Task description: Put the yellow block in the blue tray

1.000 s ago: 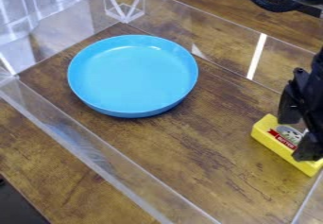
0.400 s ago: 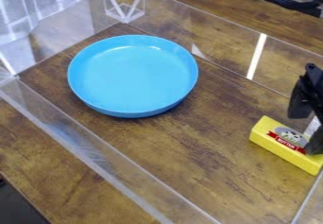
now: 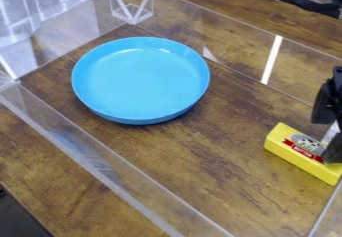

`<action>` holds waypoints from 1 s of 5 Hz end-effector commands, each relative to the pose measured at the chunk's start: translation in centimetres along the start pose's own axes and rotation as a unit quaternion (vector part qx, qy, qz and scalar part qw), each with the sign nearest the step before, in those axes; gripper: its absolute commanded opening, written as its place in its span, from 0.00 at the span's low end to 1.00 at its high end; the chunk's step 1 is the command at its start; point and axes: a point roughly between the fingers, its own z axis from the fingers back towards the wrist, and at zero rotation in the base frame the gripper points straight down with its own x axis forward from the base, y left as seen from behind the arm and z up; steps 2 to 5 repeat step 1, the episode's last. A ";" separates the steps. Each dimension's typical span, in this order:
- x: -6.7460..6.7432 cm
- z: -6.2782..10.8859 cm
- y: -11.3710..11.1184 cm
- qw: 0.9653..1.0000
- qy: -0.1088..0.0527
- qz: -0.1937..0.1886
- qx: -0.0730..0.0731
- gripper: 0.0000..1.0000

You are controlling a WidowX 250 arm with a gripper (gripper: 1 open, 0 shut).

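The blue tray point(image 3: 140, 79), a wide round cyan dish, rests on the wooden table left of centre with nothing in it. Near the right edge lies the yellow block point(image 3: 297, 151), flat on the wood, its red label and pale picture facing up. My black gripper point(image 3: 331, 133) hangs at the right border of the camera view, just over the block's far right end and partly cut off by the frame. Its jaws stand open. One dark finger point(image 3: 333, 147) reaches down beside the block's label, and the block is not gripped.
Clear acrylic walls point(image 3: 80, 151) fence the wooden tabletop point(image 3: 201, 166) on the left, front and back. Bare wood lies between the tray and the block.
The gripper has slid to the right, toward the frame's edge, uncovering most of the yellow block's top. Block and tray have stayed in place.
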 end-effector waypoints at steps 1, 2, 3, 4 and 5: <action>-4.4 -6.4 -2.0 0.994 0.097 0.013 -0.052 0.00; -4.4 -6.4 -2.0 0.994 0.097 0.013 -0.052 0.00; -4.4 -6.4 -2.0 0.994 0.097 0.013 -0.052 0.00; -4.4 -6.4 -2.0 0.994 0.097 0.013 -0.052 0.00; -4.4 -6.4 -2.0 0.994 0.097 0.013 -0.052 0.00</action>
